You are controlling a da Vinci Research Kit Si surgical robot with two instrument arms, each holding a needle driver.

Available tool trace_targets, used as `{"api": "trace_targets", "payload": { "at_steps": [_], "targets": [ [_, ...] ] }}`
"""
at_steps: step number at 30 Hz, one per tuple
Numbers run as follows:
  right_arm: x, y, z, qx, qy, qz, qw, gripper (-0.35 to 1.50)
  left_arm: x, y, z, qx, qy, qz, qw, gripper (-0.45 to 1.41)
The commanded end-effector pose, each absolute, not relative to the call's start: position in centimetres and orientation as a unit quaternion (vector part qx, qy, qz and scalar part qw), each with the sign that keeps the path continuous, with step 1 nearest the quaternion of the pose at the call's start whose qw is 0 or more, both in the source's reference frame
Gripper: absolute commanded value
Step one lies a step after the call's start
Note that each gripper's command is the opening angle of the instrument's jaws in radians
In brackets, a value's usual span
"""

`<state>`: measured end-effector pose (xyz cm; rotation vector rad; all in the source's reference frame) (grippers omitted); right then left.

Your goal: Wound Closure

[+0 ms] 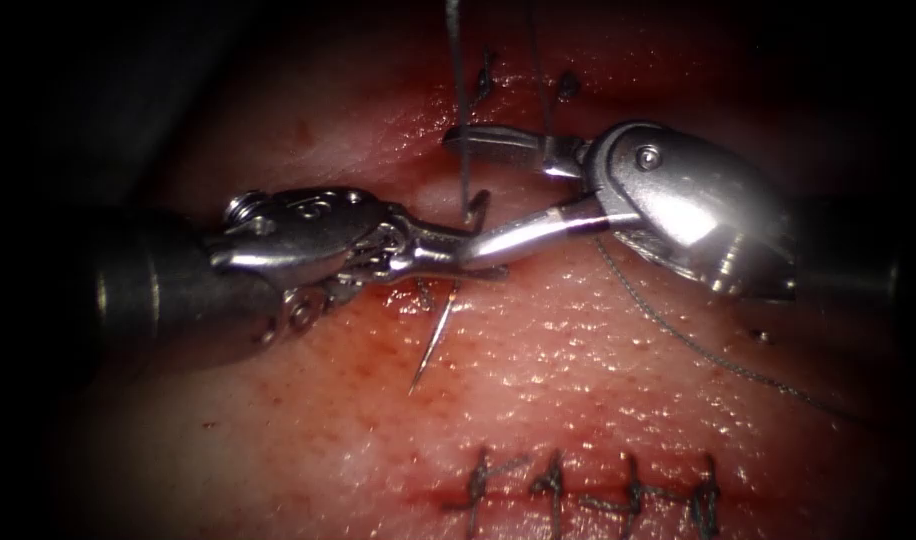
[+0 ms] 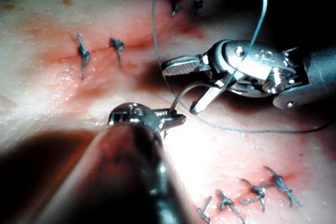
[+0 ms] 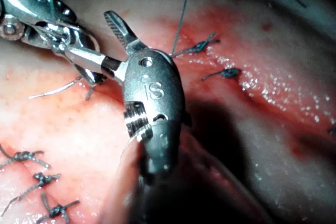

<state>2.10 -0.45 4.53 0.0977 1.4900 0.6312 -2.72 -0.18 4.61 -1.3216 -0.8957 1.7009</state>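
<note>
My left tool (image 1: 478, 255) comes in from the left with its jaws open around the curved needle (image 1: 438, 335), around the middle of its curve. The needle's pointed end hangs down over the tissue (image 1: 578, 380) and is not in it. Its tail end rises beside the jaws, and the thread (image 1: 461, 100) runs straight up from there. My right tool (image 1: 473, 190) stands wide open and holds nothing. Its lower jaw reaches up to the left tool's jaws and the needle. The left wrist view shows the left tool (image 2: 176, 119), the needle's arc (image 2: 184, 90) and the open right tool (image 2: 181, 88).
A closed row of dark stitches (image 1: 598, 495) lies near the front edge. Two more knots (image 1: 568, 85) sit at the back. A slack strand of thread (image 1: 698, 345) trails from under the right tool toward the right. Red fluid wets the tissue around the tools.
</note>
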Motion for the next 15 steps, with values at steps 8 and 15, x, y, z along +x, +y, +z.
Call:
{"api": "trace_targets", "payload": {
  "at_steps": [8,15],
  "targets": [
    [2.26,-0.58,4.41,-0.057,0.613,0.317,0.722,1.14,-2.76,-0.17,4.7,-0.531,-0.328,0.658,0.422,-0.45],
    [2.29,-0.61,4.46,-0.077,0.599,0.322,0.729,0.93,-2.77,-0.19,4.69,-0.526,-0.321,0.659,0.431,-0.45]
  ]
}}
